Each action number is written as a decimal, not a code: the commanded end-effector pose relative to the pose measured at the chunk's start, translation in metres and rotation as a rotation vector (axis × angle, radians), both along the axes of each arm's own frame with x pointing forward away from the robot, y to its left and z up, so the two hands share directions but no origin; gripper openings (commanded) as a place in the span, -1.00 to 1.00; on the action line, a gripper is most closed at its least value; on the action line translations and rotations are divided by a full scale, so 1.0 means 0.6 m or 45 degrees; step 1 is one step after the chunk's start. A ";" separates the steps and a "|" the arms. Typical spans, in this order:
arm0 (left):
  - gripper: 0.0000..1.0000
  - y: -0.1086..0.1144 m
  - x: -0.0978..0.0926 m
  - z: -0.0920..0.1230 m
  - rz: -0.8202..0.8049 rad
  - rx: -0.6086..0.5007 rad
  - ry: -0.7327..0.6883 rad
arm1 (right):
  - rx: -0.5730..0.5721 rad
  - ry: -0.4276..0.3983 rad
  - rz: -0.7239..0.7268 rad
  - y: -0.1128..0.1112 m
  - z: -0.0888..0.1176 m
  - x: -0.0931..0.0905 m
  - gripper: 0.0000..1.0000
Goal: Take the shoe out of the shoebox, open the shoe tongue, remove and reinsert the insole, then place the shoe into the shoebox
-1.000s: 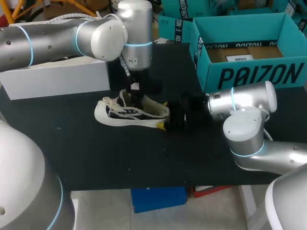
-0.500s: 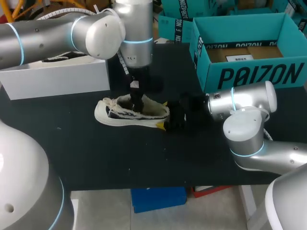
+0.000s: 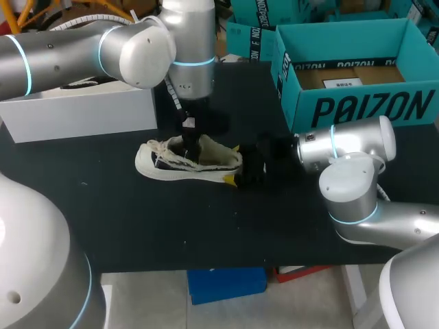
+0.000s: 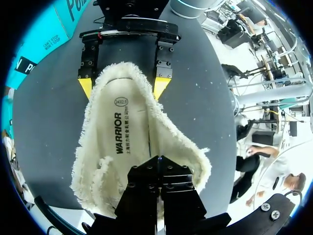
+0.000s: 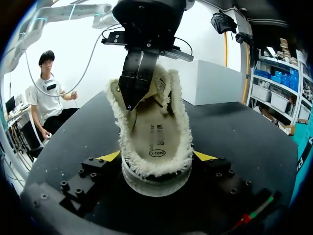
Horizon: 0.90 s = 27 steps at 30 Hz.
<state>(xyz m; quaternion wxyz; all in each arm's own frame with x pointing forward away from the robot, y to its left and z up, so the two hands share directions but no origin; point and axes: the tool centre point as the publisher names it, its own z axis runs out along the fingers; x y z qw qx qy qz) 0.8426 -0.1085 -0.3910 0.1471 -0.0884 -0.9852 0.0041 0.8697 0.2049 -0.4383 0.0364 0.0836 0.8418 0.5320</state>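
Note:
A cream low-top shoe (image 3: 164, 164) with frayed edges lies on its sole on the black table (image 3: 137, 226), toe to the left. My right gripper (image 3: 234, 164) clamps the heel, one yellow tip on each side, as the right wrist view (image 5: 157, 156) and the left wrist view (image 4: 122, 87) both show. My left gripper (image 3: 192, 145) points straight down into the shoe's opening. It is shut, and its tip (image 4: 159, 164) rests on the printed insole (image 4: 122, 127) near the tongue end. From the right wrist, the left gripper (image 5: 131, 100) stands inside the shoe (image 5: 156, 176).
An open teal shoebox (image 3: 357, 110) stands at the back right, just behind my right arm. A white box (image 3: 82, 113) sits at the back left under my left arm. Another teal box (image 3: 250, 41) is further back. Bare table lies in front of the shoe.
My left gripper has risen a little in the shoe's opening and its arm has shifted slightly left. The shoe and my right arm have stayed put.

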 end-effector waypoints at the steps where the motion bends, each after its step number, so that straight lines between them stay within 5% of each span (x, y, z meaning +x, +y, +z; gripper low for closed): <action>1: -1.00 0.002 0.006 -0.004 0.007 -0.004 -0.014 | -0.001 0.002 -0.002 0.000 -0.001 0.002 -1.00; 27: -1.00 0.002 0.004 -0.043 0.087 -0.014 -0.050 | -0.001 0.002 -0.002 0.000 -0.001 0.002 -1.00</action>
